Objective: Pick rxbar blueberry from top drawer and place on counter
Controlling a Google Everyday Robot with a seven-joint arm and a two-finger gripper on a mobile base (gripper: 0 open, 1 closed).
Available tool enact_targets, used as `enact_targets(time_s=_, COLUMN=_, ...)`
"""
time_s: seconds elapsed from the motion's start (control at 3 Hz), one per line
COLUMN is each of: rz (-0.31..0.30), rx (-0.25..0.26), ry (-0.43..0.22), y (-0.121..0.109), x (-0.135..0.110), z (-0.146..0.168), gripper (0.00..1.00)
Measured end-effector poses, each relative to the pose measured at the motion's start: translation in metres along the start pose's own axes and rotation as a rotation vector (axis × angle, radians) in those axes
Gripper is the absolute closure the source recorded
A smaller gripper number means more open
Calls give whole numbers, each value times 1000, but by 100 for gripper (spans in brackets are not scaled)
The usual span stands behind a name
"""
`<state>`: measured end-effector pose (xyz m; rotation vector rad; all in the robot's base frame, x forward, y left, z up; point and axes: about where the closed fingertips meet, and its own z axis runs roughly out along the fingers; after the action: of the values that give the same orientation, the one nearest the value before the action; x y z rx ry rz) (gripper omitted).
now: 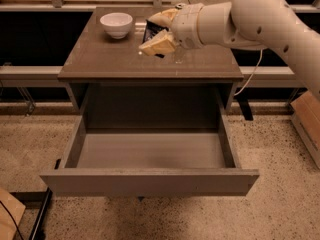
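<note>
My gripper [159, 31] is over the middle of the counter [100, 59], just right of the white bowl. Its two tan fingers [158, 44] are shut on the rxbar blueberry [150, 33], a dark flat bar held on edge between them, well above the tabletop. The top drawer [150, 181] is pulled fully out below the counter, and its light grey floor [150, 151] is bare. My white arm reaches in from the right.
A white bowl [116, 24] stands at the back left of the counter. Speckled floor surrounds the cabinet. A cardboard box [306, 124] sits at the right and a white cable hangs behind the cabinet's right side.
</note>
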<state>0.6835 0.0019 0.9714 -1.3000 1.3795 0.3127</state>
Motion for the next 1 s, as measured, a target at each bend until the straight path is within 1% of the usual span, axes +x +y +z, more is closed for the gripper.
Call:
enact_targets(time_s=0.33, rz=-16, rx=13, ry=37, y=-30, x=17, z=23, gripper=100)
enact_targets(time_s=0.67, rz=-10, rx=28, ry=73, y=-53, x=40, z=46, gripper=85)
enact_targets(time_s=1.0, rz=-9, rx=40, ry=104, y=-70, x=63, z=65, gripper=64)
